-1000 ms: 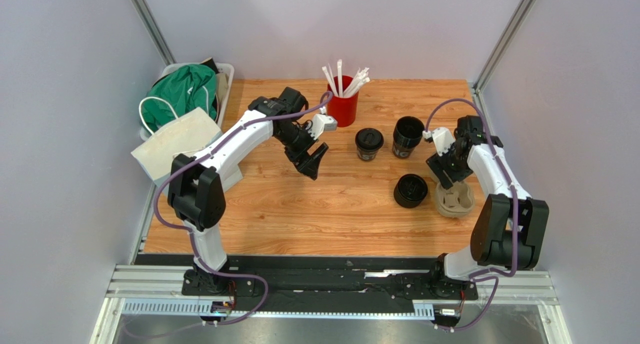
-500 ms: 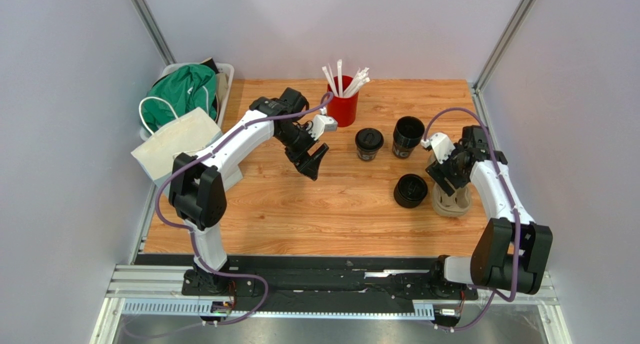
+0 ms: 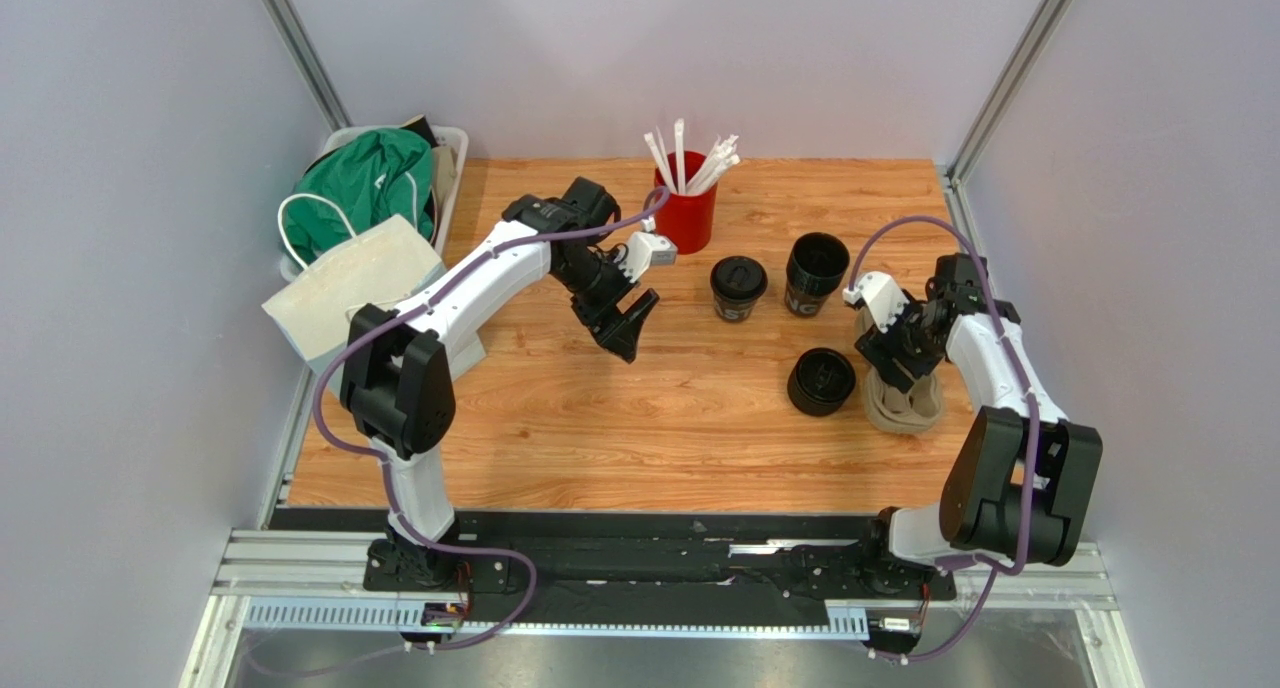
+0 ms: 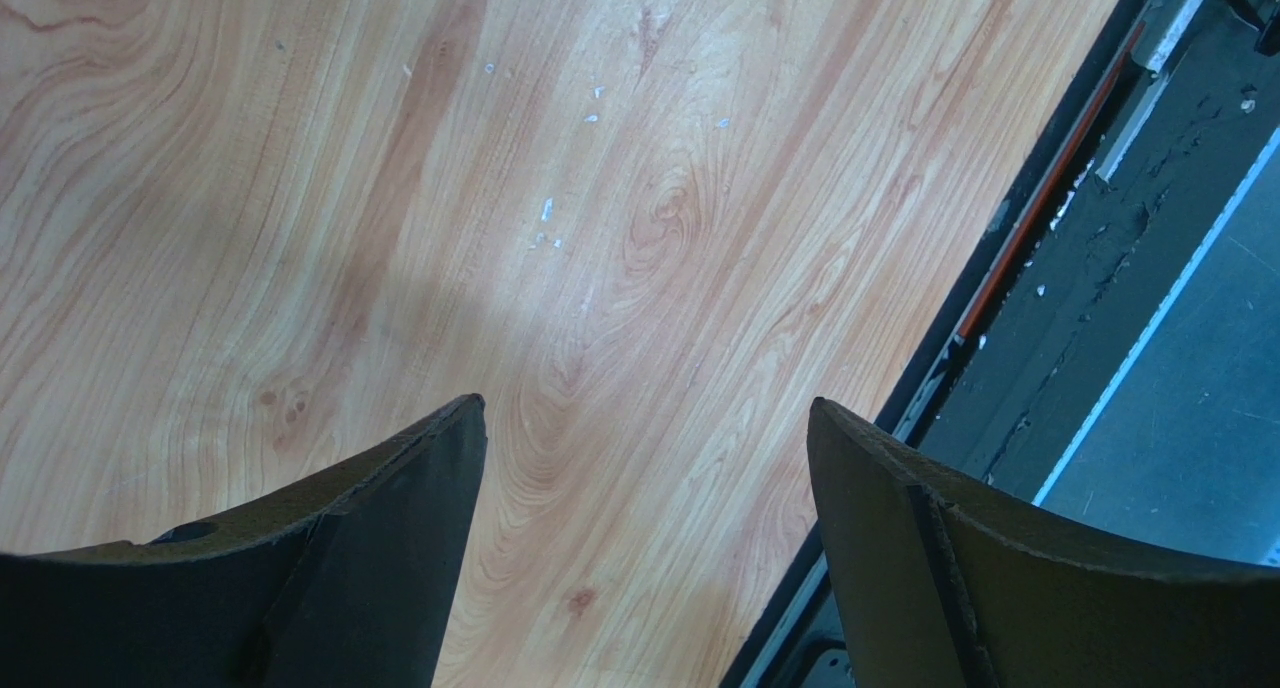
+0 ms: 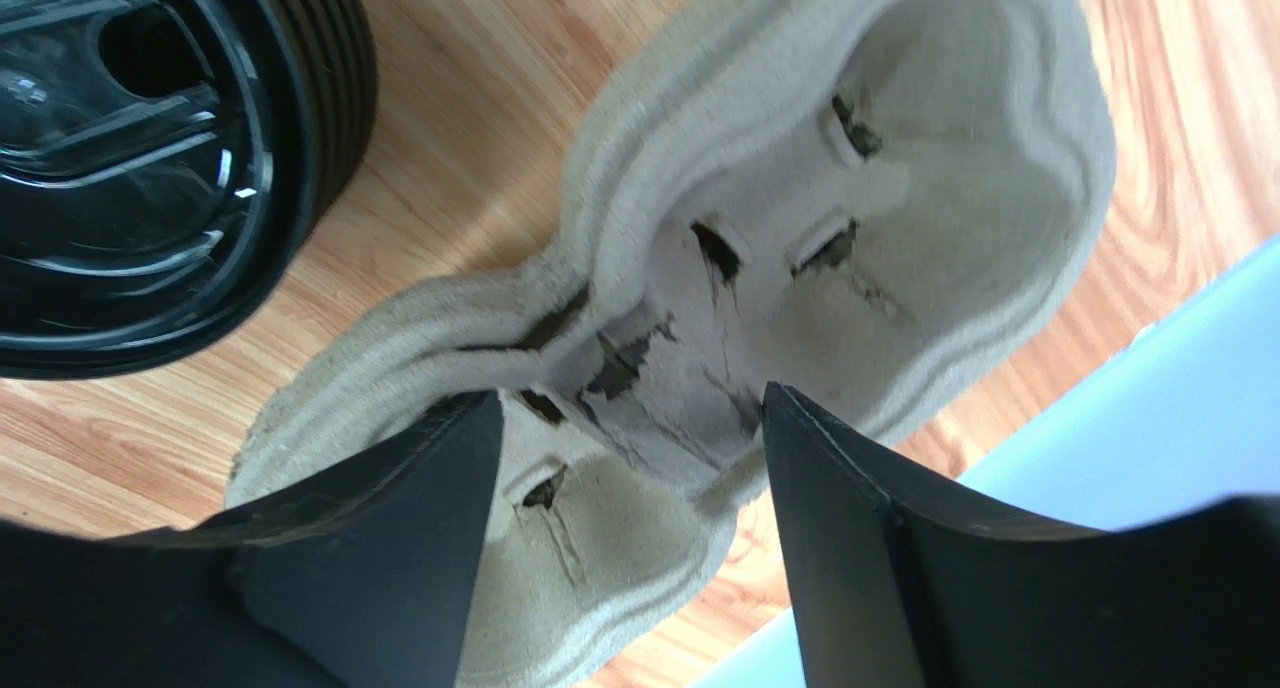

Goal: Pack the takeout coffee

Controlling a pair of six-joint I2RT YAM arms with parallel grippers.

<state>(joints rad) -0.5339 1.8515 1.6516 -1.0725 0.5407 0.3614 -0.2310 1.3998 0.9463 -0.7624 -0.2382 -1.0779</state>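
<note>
Top external view: wooden worktop [image 3: 631, 418].

- Takeout coffee, three black cups, all standing on the worktop, none in the carrier. Rear-left black cup [image 3: 738, 286], lidded, stands near the red cup [image 3: 687, 219] of white straws [image 3: 684, 151]. Rear-right black cup [image 3: 816, 273] stands just beside the first; its top is open. Near black cup [image 3: 822, 381] [image 5: 135, 163], lidded with the sip hole showing, stands just beside the pulp carrier [image 3: 906, 403] [image 5: 902, 163].
- Pulp carrier: brown, two slots, both empty, at the worktop's right edge.
- Right fingers [image 3: 897, 361] [image 5: 376, 568]: spread wide, one on each side of the carrier's narrow middle; contact cannot be told.
- Left fingers [image 3: 616, 333] [image 4: 376, 553]: spread wide, nothing between them, over bare wood in front of the red cup and well apart from the cups.
- White bin [image 3: 451, 156] at the rear left, holding green cloth [image 3: 361, 193]; a white bag [image 3: 353, 276] lies against it.
</note>
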